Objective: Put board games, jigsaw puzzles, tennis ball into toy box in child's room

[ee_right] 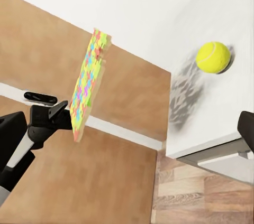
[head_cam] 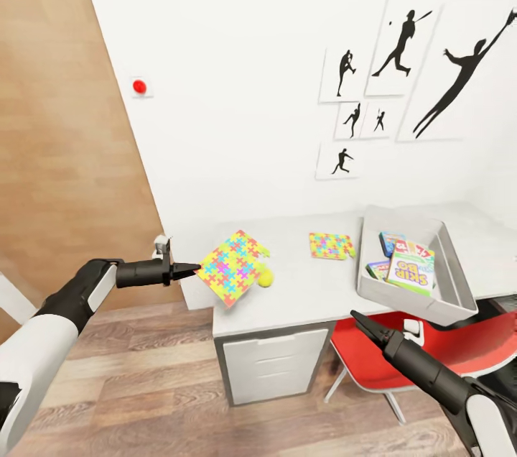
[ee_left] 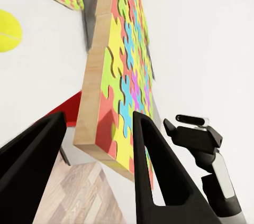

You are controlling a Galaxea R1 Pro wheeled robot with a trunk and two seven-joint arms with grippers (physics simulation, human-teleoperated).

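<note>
- Left gripper (head_cam: 192,270): off the table's left end, fingers clamped on corner of a jigsaw puzzle (head_cam: 233,267). Left wrist view: puzzle (ee_left: 119,71) sits between the two black fingers (ee_left: 153,155), wooden edge and coloured face both seen.
- Held jigsaw puzzle: multicolour square slab, tilted, lifted clear of the top, over the table's left front corner. Right wrist view shows it (ee_right: 89,84) nearly edge-on in the air w/ left gripper (ee_right: 58,117) at its lower end.
- Tennis ball (head_cam: 266,278): yellow, on the table (head_cam: 316,299) nr front edge, just beside the held puzzle's right corner. Also seen in left wrist view (ee_left: 9,30) and right wrist view (ee_right: 213,57), resting on the pale top.
- 2nd jigsaw puzzle (head_cam: 331,245): flat on the table, mid-depth, between ball and toy box; apart from both.
- Toy box (head_cam: 449,277): grey open tray, right part of the table, front corner past the front edge.
- Board games (head_cam: 412,271): in the toy box; white-and-green "SKIP-BO" box on top, others partly under it.
- Right gripper (head_cam: 364,324): below the table's front edge, under the toy box; nothing held; opening cannot tell.
- Red chair (head_cam: 424,349): under the table, behind the right arm.
- Wall: white, black athlete silhouettes (head_cam: 402,47); red round button (head_cam: 139,86).
</note>
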